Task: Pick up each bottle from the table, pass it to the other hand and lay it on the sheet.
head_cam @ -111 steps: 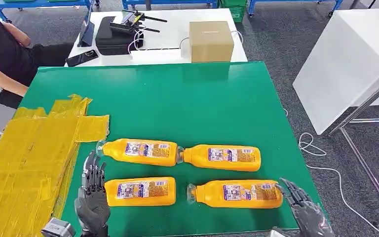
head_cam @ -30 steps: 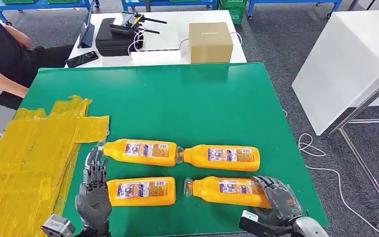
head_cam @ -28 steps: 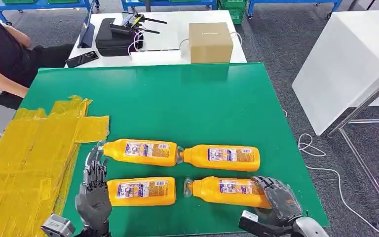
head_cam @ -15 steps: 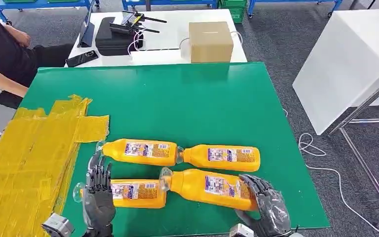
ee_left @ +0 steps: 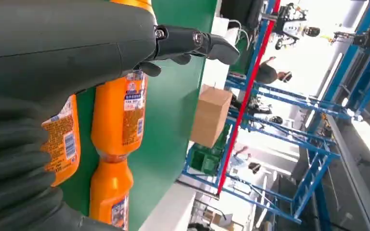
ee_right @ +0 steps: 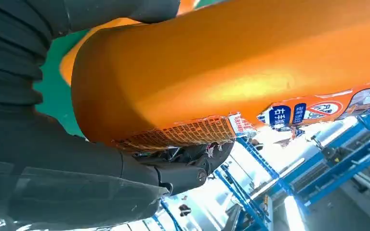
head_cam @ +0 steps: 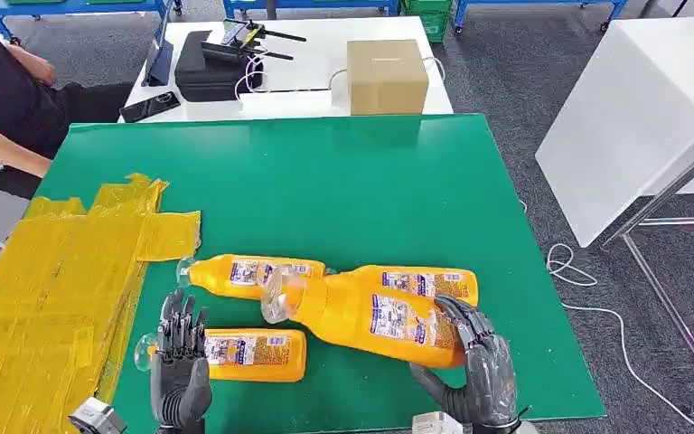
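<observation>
The right hand [head_cam: 474,362] grasps a bottle [head_cam: 370,312] by its base, lifted off the green table [head_cam: 343,181] at five o'clock — the pickup step. The left hand [head_cam: 181,362], released at seven o'clock, must next receive it — sheet [head_cam: 54,280] at nine.

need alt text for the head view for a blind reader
The robot's right hand holds a lifted orange plastic bottle above a green table. Its open left hand waits beside a crumpled yellow sheet.
</observation>
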Controlling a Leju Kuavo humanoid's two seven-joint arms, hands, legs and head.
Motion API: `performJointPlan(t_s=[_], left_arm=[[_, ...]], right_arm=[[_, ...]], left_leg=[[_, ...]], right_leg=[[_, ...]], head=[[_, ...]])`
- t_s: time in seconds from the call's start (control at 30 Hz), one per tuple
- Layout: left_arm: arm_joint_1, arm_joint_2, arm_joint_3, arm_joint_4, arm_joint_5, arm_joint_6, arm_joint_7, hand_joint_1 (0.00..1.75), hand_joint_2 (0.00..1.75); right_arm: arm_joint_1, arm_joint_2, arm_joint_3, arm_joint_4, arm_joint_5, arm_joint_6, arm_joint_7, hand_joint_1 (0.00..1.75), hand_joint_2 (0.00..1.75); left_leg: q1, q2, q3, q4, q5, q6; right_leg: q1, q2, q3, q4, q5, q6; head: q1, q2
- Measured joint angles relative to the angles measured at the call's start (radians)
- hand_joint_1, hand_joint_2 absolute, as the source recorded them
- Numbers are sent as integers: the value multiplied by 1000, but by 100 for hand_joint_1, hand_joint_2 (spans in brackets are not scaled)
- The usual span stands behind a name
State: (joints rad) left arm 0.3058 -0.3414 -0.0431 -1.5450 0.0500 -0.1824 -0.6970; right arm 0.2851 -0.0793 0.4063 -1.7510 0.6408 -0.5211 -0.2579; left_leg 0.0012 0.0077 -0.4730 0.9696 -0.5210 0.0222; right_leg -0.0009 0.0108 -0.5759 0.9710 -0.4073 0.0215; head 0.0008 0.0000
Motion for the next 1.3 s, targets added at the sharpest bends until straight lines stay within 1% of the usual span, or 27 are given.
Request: performJointPlan(t_s=[0.1,0.17,0.23,0.3,0.33,0.37,0.43,0.5,0.53,0.57,0.63,0.77,0.87,0.97,1.07,1.13,1.17,1.3], left_arm=[[-1,-2,5,8,3,-53,0,0,175],[-12,-3,4,25,8,-100,0,0,175],[-18,-6,3,36,9,-117,0,0,175],[-18,-8,3,43,10,-119,0,0,175],[-18,-8,3,47,11,-121,0,0,175],[-19,-8,3,49,12,-121,0,0,175],[-20,-8,3,54,12,-122,0,0,175],[-23,-8,3,60,19,-140,0,0,175],[-26,-8,3,63,28,-152,0,0,175],[-30,-8,3,66,36,-164,0,0,175],[-34,-10,4,70,65,-197,0,0,175],[-38,-11,5,75,118,-256,0,0,175],[-39,-11,6,76,133,-259,0,0,175],[-43,-11,9,76,145,-264,0,0,175],[-47,-11,14,76,154,-269,0,0,175],[-47,-11,14,76,156,-269,0,0,175],[-48,-11,15,76,156,-268,0,0,175],[-47,-11,26,76,158,-259,0,0,175]], right_arm=[[-35,22,-2,30,-30,35,-8,171,175],[-101,55,-13,108,-47,73,-16,171,175],[-140,83,-23,162,-56,83,-23,171,175],[-165,98,-28,194,-56,87,-25,171,175],[-174,106,-30,211,-57,87,-25,168,175],[-179,110,-31,220,-57,87,-26,173,175],[-190,119,-35,237,-57,88,-28,168,175],[-206,130,-39,261,-52,102,-32,169,175],[-219,139,-41,280,-45,114,-34,166,175],[-234,150,-41,303,-35,122,-35,169,175],[-264,179,-38,358,3,131,-35,168,175],[-296,235,4,461,74,141,-34,166,175],[-302,271,44,520,111,143,-34,162,175],[-303,302,97,560,149,159,-34,164,175],[-310,318,153,588,168,183,-29,166,175],[-320,318,180,600,170,194,-28,164,175],[-323,317,189,603,170,198,-28,161,175],[-337,309,234,610,169,212,-28,161,175]], left_leg=[[0,0,0,0,0,0],[0,2,1,0,0,0],[0,1,2,0,0,0],[0,-1,2,0,1,-1],[0,0,2,0,1,-1],[0,0,1,0,1,-1],[0,0,1,0,1,-1],[0,0,1,0,1,-1],[0,0,0,0,1,-1],[0,0,0,0,1,-1],[0,0,1,0,1,-1],[0,-1,1,0,1,-1],[1,0,1,0,1,-1],[1,0,0,0,1,-1],[1,-1,0,0,1,-1],[0,-1,0,0,1,-1],[0,0,0,0,1,-1],[0,0,1,0,1,-1]], right_leg=[[0,0,0,0,0,0],[0,1,0,0,0,0],[0,0,1,0,0,0],[0,0,1,0,0,0],[0,0,1,0,0,0],[0,0,1,0,0,0],[0,0,1,1,0,0],[0,0,1,1,0,0],[0,0,1,1,0,0],[0,0,1,1,0,0],[0,0,1,1,0,0],[0,0,1,1,0,0],[1,0,0,1,0,0],[1,0,0,1,0,0],[1,0,0,1,0,0],[1,0,1,1,0,0],[0,0,1,1,0,0],[0,0,1,1,0,0]], head=[[0,0],[0,0],[0,0],[0,0],[0,0],[0,0],[0,0],[0,0],[0,0],[0,0],[0,0],[0,0],[0,0],[0,0],[0,0],[1,0],[1,0],[0,0]])
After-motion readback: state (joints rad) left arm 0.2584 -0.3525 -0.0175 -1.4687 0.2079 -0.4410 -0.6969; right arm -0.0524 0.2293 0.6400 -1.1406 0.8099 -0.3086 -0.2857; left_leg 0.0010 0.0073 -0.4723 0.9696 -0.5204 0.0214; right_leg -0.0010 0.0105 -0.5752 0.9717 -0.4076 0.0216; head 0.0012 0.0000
